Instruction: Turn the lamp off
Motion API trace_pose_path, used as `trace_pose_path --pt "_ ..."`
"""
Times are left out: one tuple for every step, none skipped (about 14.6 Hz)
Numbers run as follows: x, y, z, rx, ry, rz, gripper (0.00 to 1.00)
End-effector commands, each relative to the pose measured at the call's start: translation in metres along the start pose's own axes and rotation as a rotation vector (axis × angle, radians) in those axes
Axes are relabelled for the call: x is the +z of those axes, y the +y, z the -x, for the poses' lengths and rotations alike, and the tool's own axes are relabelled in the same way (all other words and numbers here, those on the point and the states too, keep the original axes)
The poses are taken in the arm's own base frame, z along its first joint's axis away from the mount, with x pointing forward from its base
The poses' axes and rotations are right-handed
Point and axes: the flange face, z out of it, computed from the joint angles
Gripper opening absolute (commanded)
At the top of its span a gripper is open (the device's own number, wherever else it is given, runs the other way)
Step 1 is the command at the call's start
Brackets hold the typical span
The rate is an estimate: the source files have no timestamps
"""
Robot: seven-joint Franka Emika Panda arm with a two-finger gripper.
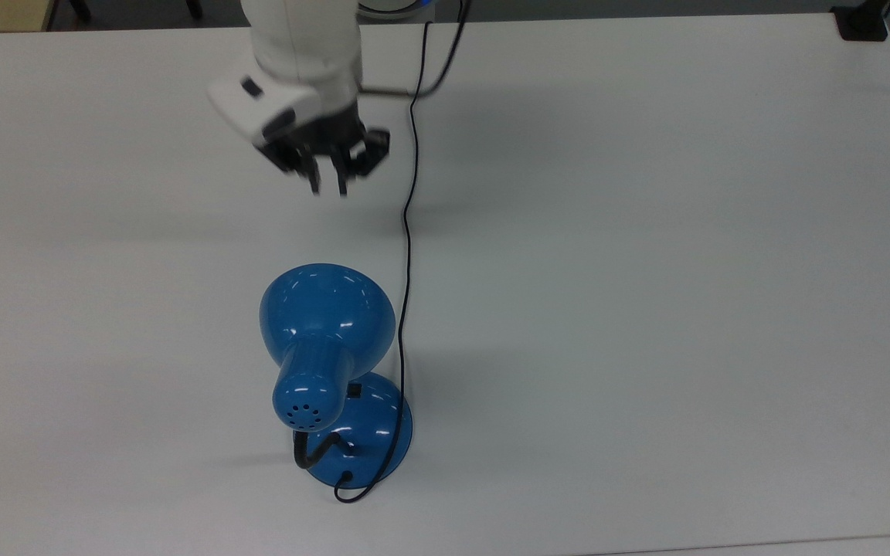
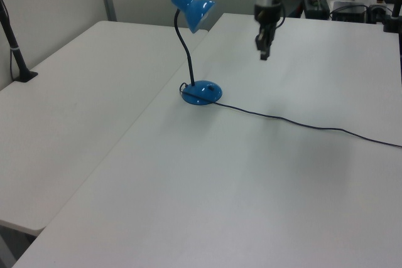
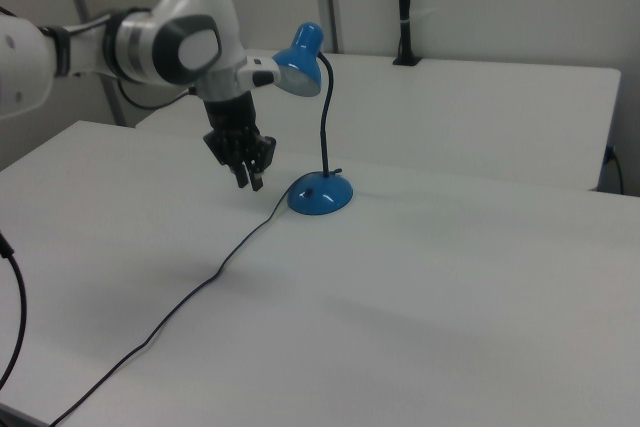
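The lamp is glossy blue, with its bell shade (image 1: 327,313) over a round base (image 1: 374,434). A small black switch (image 1: 353,391) sits on the base beside the black neck. It stands upright in the left view (image 2: 201,91) and the right view (image 3: 320,194). No glow shows on the table under the shade. My gripper (image 1: 328,187) hangs in the air well above the table, far from the lamp toward the top view's upper edge. It points down, its black fingers a narrow gap apart and holding nothing. It also shows in the side views (image 2: 263,54) (image 3: 248,182).
The lamp's thin black cord (image 1: 406,255) runs from the base across the white table (image 1: 646,309), passing just right of my gripper in the top view. A second table (image 2: 69,92) adjoins it. Black clamp posts (image 2: 16,54) (image 3: 403,7) stand at table edges.
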Motion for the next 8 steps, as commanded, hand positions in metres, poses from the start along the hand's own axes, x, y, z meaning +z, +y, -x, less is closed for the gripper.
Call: trace_pose_path --pt "-0.033 0.027 0.033 -0.005 -0.087 0.024 1.0" --pt "-0.043 0.035 0.036 -0.007 -0.095 0.022 1.0" --pt "-0.045 0.041 0.039 0.007 -0.106 0.02 1.0" --pt "-0.046 0.042 0.039 0.012 -0.107 0.021 1.0" --pt "-0.047 0.042 0.04 0.012 -0.107 0.021 1.0" --pt "-0.049 0.041 0.041 0.01 -0.102 0.02 1.0" --pt "-0.051 0.041 0.042 0.009 -0.104 0.018 1.0" --pt "-0.05 0.041 0.043 0.009 -0.114 0.016 1.0"
